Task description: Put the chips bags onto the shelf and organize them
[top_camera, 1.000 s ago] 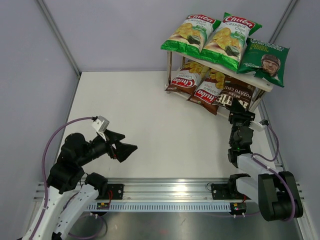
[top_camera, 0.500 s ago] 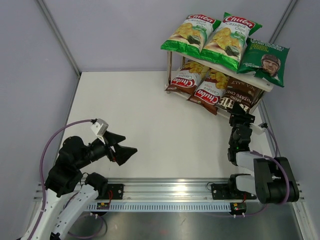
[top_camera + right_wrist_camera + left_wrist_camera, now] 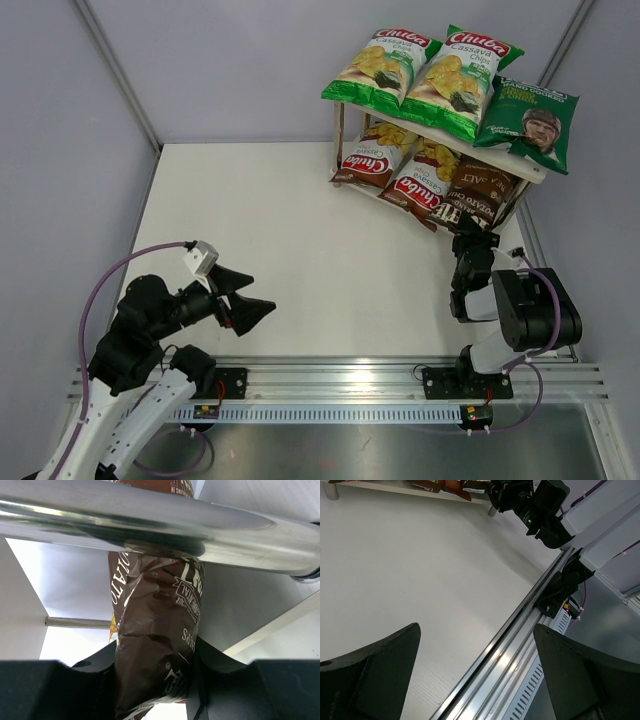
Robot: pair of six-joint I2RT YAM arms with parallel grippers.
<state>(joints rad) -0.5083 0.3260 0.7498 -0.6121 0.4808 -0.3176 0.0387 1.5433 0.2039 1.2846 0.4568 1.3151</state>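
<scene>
Top external view, nearest first: the left end effector (image 3: pixel 250 305) hangs over the bare near-left part of the bench (image 3: pixel 300 220) with its fingers spread wide and nothing between them. It has barely shifted over the last second and plays no part here.

To the right, the right arm has folded up closer to its base while the right end effector (image 3: pixel 470 232) stayed at the shelf's near edge. The dark brown bag's near end has come down toward the lower board, so it sits lower than a second ago. In the right wrist view the fingers are closed on the bag's near end (image 3: pixel 155 630), which passes under a metal rail (image 3: pixel 150 525) of the shelf (image 3: pixel 532 170).

That looks like the last bag going in. Beside it on the lower board lie the two brown-red bags (image 3: pixel 375 155) (image 3: pixel 418 178). Above them sit two green bags (image 3: pixel 380 65) (image 3: pixel 458 80) and the dark green portrait bag (image 3: pixel 528 122), which hangs over the right end.

Judging by this, what remains is letting go and backing out. The rail and the right corner post sit close around the fingers, and the neighbouring brown-red bag touches the brown one.
</scene>
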